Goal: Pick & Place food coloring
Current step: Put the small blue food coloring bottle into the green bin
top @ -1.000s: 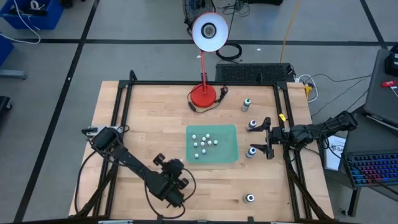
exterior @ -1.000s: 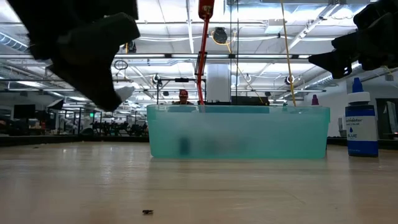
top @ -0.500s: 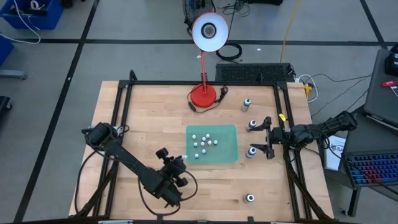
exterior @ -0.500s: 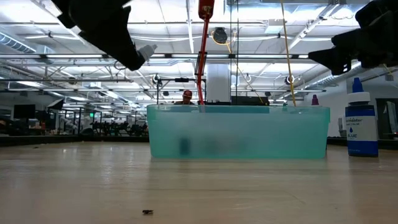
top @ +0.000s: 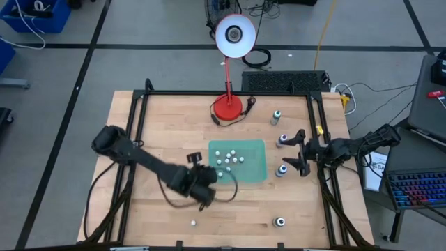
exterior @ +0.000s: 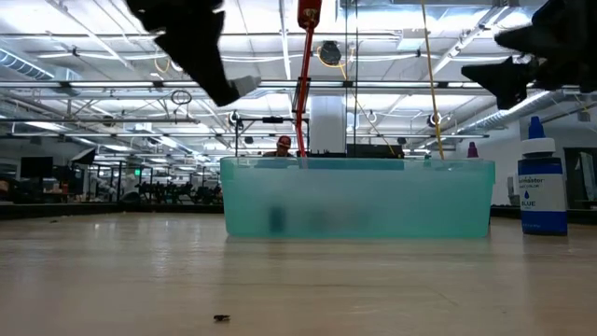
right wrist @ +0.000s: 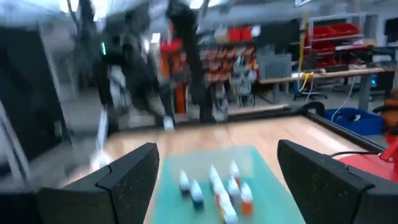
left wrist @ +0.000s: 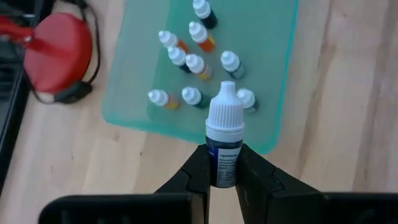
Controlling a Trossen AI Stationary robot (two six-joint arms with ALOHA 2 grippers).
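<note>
The left tool (left wrist: 224,177) was clamped on 1 food coloring bottle (left wrist: 224,134), held above the surface (top: 153,132) just left of the green tray (top: 254,171). 9 small bottles (top: 226,159) stood in that tray. The right tool (top: 296,155) hung at the tray's right with fingers apart, holding nothing.

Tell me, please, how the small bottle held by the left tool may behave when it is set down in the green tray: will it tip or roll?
The bottle looks tall and narrow, so it may tip easily. Its body looks round, so once lying down it would probably roll. The left tool pinches it low on the body; it seems light and stiff, unlikely to sag. Several bottles already stand in the tray, so standing is possible.
</note>
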